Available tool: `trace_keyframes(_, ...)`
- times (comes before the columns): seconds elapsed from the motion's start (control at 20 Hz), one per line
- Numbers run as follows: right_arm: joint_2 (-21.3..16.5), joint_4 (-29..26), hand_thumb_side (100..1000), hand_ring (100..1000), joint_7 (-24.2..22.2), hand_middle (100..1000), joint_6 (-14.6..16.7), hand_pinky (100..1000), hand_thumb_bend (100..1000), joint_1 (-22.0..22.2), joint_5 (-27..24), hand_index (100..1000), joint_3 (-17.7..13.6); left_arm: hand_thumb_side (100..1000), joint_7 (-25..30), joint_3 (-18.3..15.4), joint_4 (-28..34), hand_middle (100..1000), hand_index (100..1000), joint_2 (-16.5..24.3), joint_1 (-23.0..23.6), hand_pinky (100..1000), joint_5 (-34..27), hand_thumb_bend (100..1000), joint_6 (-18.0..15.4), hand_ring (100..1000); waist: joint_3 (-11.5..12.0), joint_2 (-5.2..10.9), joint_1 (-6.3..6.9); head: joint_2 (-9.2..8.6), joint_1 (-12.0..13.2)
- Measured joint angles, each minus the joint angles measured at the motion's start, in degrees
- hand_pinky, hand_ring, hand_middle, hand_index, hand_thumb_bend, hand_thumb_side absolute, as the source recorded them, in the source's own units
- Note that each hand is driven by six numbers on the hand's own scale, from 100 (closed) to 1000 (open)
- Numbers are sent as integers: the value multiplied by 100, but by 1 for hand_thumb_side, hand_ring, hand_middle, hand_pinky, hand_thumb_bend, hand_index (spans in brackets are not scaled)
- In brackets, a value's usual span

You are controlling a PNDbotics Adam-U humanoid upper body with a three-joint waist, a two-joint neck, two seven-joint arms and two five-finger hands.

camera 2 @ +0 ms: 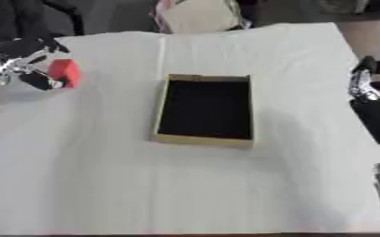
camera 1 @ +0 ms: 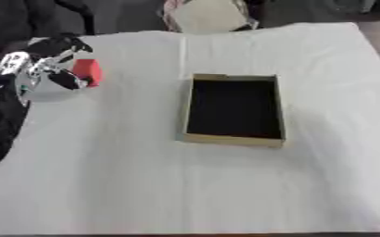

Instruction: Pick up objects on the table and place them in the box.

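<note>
Left eye view: the left hand (camera 1: 43,65) is reaching its open fingers (camera 1: 67,79) round a red object (camera 1: 88,71) at the table's (camera 1: 144,185) far left; the box (camera 1: 234,139) is lying open mid-table; right eye view: the right hand (camera 2: 368,99) is resting at the right edge, fingers relaxed.

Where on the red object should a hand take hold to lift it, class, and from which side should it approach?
Grip the red object across its two upright sides, coming from the robot's left. It stands upright near the table's left edge, and the left hand is already beside it with fingers still open around it. The box lies to its right, so that side is best left free, probably.
</note>
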State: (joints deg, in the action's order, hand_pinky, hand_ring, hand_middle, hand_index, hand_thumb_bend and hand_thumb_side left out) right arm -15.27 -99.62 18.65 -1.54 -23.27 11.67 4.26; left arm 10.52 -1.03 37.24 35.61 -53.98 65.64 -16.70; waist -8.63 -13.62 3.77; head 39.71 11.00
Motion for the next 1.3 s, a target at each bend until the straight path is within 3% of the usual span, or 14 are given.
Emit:
trace_keyframes(0.45,-12,-1,453,715,-1,551,1,577,100,-39,-5,862,0,142,86,-34,-42,736,878,-30,8,780,2,248,-4,759,-10,-2,-1,-1,0)
trace_keyframes(0.5,-12,-1,453,716,-2,551,1,577,100,-39,-5,862,0,100,87,-35,-42,699,868,-36,9,753,4,213,2,728,-11,-2,-1,-2,0)
trace_keyframes(0.7,-12,-1,453,716,-12,551,9,578,100,-39,-5,862,0,100,5,-39,-40,580,817,-38,16,648,71,117,77,604,-13,1,-3,-2,0)
trace_keyframes(1.0,-12,-1,453,717,-29,552,12,579,100,-38,-3,862,0,100,-341,-67,1,554,804,-38,27,641,166,104,142,587,7,48,-14,-2,-2)
trace_keyframes(1.3,-12,-1,452,718,-46,553,16,580,100,-8,16,862,1,100,-411,-19,262,550,803,-38,-242,648,-20,111,-7,587,77,136,-13,-2,-7)
